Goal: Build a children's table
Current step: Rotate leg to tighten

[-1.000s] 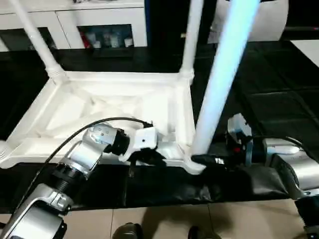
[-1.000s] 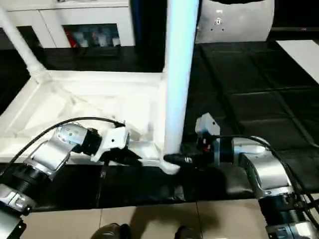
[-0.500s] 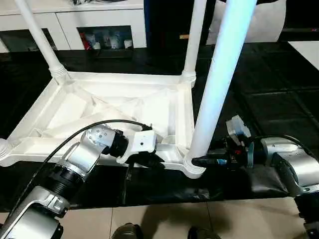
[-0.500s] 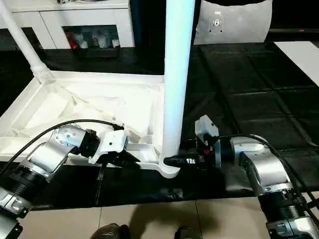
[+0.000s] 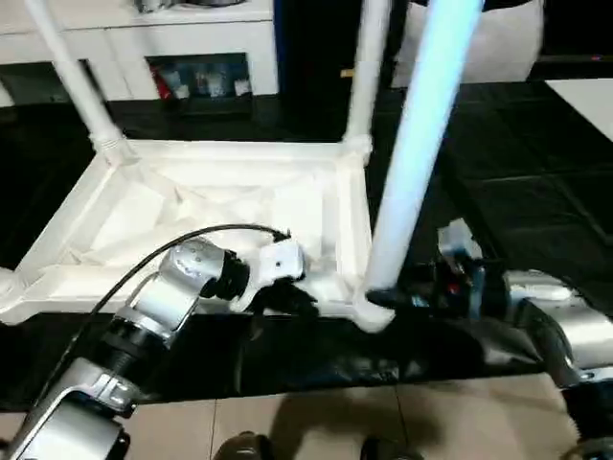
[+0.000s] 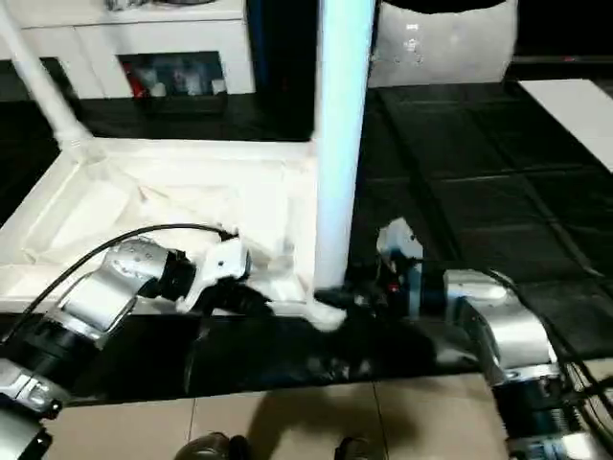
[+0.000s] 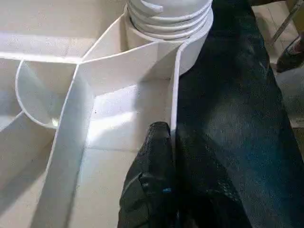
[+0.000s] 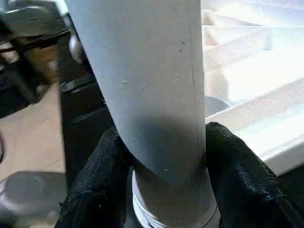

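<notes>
The right gripper (image 8: 164,190) clasps the leg (image 5: 412,163) near its socket. The left gripper (image 7: 164,175) pinches the tabletop (image 5: 192,206) rim, fingers together.

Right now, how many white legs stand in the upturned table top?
3: one long white tapered plastic leg at the far-left corner, one far-right, one near-right. The near-left corner is cut off; a fourth may be hidden.

No legible text or labels, perhaps through blur.

white table (image 5: 215,206), black work table cover
</notes>
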Robot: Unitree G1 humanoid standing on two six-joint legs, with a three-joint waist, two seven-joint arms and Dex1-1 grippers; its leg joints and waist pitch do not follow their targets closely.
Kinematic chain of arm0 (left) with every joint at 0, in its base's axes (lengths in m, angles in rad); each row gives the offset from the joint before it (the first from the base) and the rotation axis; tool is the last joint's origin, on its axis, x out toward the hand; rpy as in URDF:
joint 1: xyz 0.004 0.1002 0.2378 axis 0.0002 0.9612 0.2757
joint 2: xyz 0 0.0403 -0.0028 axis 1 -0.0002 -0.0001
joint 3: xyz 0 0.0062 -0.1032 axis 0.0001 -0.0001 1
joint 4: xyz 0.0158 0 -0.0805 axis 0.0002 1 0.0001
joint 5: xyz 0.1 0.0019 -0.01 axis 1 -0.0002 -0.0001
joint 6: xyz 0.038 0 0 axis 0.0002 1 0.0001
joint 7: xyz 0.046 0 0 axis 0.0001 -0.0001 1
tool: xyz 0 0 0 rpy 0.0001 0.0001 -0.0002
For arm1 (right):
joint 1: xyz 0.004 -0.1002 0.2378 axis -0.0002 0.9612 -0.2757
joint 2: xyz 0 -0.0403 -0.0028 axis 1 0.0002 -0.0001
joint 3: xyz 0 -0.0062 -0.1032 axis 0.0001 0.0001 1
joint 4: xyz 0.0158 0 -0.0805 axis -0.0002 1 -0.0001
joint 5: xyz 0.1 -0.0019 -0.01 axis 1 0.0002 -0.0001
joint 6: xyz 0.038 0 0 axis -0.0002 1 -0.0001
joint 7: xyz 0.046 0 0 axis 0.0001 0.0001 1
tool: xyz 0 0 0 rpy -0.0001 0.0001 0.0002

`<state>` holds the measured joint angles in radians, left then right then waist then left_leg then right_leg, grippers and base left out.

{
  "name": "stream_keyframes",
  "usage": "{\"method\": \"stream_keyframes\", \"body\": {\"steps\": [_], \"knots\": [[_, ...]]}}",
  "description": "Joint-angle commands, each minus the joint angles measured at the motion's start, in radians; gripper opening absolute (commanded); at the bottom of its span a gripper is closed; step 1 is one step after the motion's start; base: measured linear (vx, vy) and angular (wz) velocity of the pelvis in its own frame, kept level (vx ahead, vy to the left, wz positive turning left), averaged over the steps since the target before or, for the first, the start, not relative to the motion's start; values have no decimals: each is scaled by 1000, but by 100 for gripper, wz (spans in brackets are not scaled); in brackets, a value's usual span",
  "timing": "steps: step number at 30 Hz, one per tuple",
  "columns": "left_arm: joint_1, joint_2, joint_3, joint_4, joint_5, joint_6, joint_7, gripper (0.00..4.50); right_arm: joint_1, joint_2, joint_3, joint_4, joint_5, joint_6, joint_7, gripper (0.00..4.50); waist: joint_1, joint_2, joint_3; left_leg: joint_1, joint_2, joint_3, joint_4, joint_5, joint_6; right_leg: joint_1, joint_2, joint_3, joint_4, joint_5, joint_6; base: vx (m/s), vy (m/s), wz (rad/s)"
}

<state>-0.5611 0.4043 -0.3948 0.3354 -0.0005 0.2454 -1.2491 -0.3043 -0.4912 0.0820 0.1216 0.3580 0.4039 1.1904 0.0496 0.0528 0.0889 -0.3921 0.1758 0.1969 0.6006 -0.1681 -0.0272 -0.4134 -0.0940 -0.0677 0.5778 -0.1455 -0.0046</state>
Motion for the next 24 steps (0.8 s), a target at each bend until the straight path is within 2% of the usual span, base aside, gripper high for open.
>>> {"method": "stream_keyframes", "body": {"steps": [1, 2, 5, 6, 7, 8, 9, 10, 11, 12, 13, 14, 15, 16, 17, 18, 19, 21, 23, 24], "knots": [[-26, -42, 3, -23, -9, 6, 44, 0, 10, 27, 45, -30, 28, 26, 13, 199, -8, -23, -63, 32, 47, -31, -80, -347, 31, 35, -56, 34, -90, -558, -149, 0, 0, 0], [-26, -42, 3, -23, -9, 6, 44, 0, 10, 27, 45, -30, 28, 26, 13, 199, -11, -24, -63, 30, 46, -32, -80, -350, 30, 36, -56, 34, -91, -566, -144, 0, 0, 0], [-37, -67, 13, -15, -4, 33, 87, 0, 18, 63, 40, -37, 11, 30, -59, 199, -19, -24, -60, 32, 46, -31, -80, -356, 32, 29, -54, 36, -96, -580, -134, 0, 0, 0], [-88, -178, 46, 42, 6, 88, 245, 0, 2, 218, 15, -32, -49, 73, -324, 199, -18, -1, -58, 35, 46, -34, -81, -359, 22, 25, -55, 36, -93, -575, -138, 0, 0, 0], [-137, -276, 79, 102, 17, 125, 394, 0, -21, 356, -13, -18, -93, 116, -553, 199, -34, -4, -48, 35, 40, -30, -79, -398, -13, 11, -43, 28, -102, -615, -131, 0, 0, 0], [-189, -374, 110, 165, 29, 147, 548, 0, -60, 491, -43, 13, -138, 150, -778, 199, -40, -5, -49, 44, 33, -35, -74, -435, -29, 10, -45, 17, -109, -674, -110, -59, 18, -13], [-195, -385, 114, 173, 32, 145, 569, 0, -69, 504, -48, 24, -144, 147, -801, 199, -59, -13, -60, 42, 25, -57, -73, -462, -59, 33, -52, -12, -117, -737, -43, -59, 18, -13], [-200, -394, 113, 176, 37, 143, 581, 0, -76, 514, -52, 35, -142, 130, -812, 199, -62, -7, -55, 41, 28, -58, -79, -472, -46, 33, -51, -11, -120, -716, -36, -35, 57, -14], [-201, -399, 112, 176, 40, 143, 586, 0, -79, 519, -54, 41, -140, 119, -816, 199, -68, 3, -57, 36, 34, -56, -87, -472, -11, 40, -54, -8, -123, -632, -53, 17, 65, -4], [-202, -399, 112, 176, 41, 143, 587, 0, -80, 520, -55, 42, -139, 117, -817, 234, -75, 9, -58, 29, 41, -57, -94, -472, 6, 45, -55, -7, -117, -538, -84, 17, 65, -4], [-200, -399, 108, 167, 44, 154, 585, 0, -81, 521, -55, 45, -132, 99, -818, 269, -82, 8, -60, 19, 42, -59, -97, -462, 12, 53, -55, -8, -110, -486, -98, 0, 0, 0], [-196, -391, 104, 154, 49, 164, 576, 0, -78, 519, -59, 44, -124, 91, -818, 269, -84, 3, -64, 11, 41, -56, -97, -431, 23, 58, -57, -4, -103, -411, -123, 0, 0, 0], [-193, -383, 103, 148, 53, 167, 568, 0, -75, 517, -64, 40, -122, 91, -814, 275, -81, 7, -59, 15, 39, -52, -97, -426, 31, 50, -59, 1, -104, -394, -137, 0, 0, 0], [-191, -363, 110, 150, 71, 160, 550, 0, -63, 523, -84, 25, -143, 96, -816, 290, -84, 7, -58, 20, 34, -45, -92, -418, 44, 45, -58, 3, -107, -385, -158, 0, 0, 0], [-191, -353, 114, 155, 81, 154, 541, 0, -55, 525, -95, 14, -156, 102, -815, 290, -81, 8, -59, 18, 32, -44, -90, -392, 55, 50, -60, 4, -105, -394, -165, 0, 0, 0], [-189, -338, 118, 159, 90, 144, 528, 0, -44, 526, -107, 1, -172, 105, -820, 315, -80, 6, -58, 19, 32, -41, -89, -384, 59, 48, -60, 4, -109, -406, -162, 0, 0, 0], [-189, -336, 118, 159, 91, 142, 526, 0, -43, 526, -107, 0, -173, 105, -821, 315, -76, 8, -58, 22, 32, -40, -88, -372, 62, 47, -60, 4, -111, -426, -156, 0, 0, 0], [-180, -313, 115, 155, 90, 139, 514, 0, -28, 509, -105, -13, -173, 100, -832, 338, -70, 13, -60, 20, 37, -43, -92, -338, 60, 52, -58, 5, -104, -400, -157, 0, 0, 0], [-154, -270, 105, 131, 85, 138, 485, 0, 8, 462, -93, -45, -176, 85, -822, 360, -67, 12, -64, 18, 43, -44, -95, -306, 58, 57, -55, 8, -91, -316, -182, 0, 0, 0], [-145, -255, 99, 125, 83, 125, 474, 0, 22, 446, -95, -58, -168, 80, -809, 365, -69, 7, -66, 14, 44, -45, -95, -299, 59, 60, -55, 8, -88, -299, -188, 0, 0, 0]]}}
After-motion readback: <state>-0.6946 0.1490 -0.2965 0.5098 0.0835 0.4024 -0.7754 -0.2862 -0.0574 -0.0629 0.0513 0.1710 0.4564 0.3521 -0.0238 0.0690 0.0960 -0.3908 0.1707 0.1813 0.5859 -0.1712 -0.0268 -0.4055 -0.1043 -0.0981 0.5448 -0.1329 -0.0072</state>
